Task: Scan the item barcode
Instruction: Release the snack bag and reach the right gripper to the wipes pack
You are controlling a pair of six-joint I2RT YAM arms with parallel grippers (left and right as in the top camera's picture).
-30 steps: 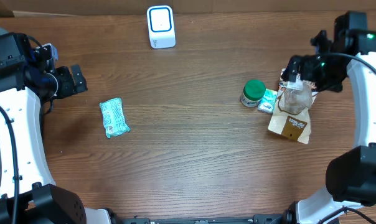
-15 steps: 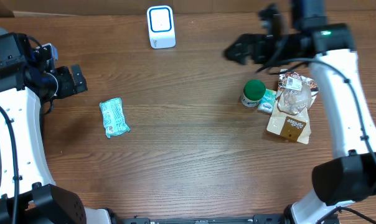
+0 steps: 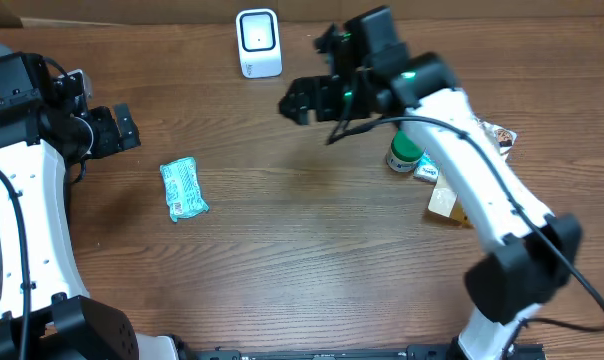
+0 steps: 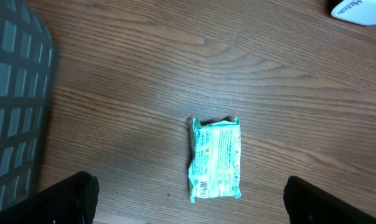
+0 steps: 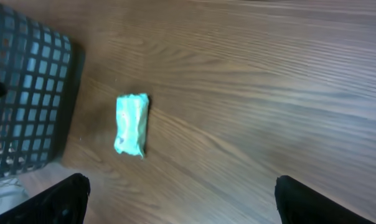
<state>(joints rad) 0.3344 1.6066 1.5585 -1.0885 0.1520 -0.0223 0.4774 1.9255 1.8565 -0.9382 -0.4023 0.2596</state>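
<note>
Overhead, we are judging the teal plastic packet (image 3: 183, 188) light and crinkly, best pinched across its long edges; left pincer (image 3: 130, 128) and right pincer (image 3: 294, 102) are gaping.

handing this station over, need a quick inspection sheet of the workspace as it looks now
surface: wooden table, no spills seen
job's things: white scanner at the far edge; teal packet lying flat on the left, apart from both grippers
clutter: green-lidded jar, small teal pack and brown pouch grouped on the right, partly hidden by the right arm
grippers: left gripper open, empty; right gripper open, empty, near the scanner
cables: black cable along the left arm
surroundings: dark mesh basket left of the packet
</note>
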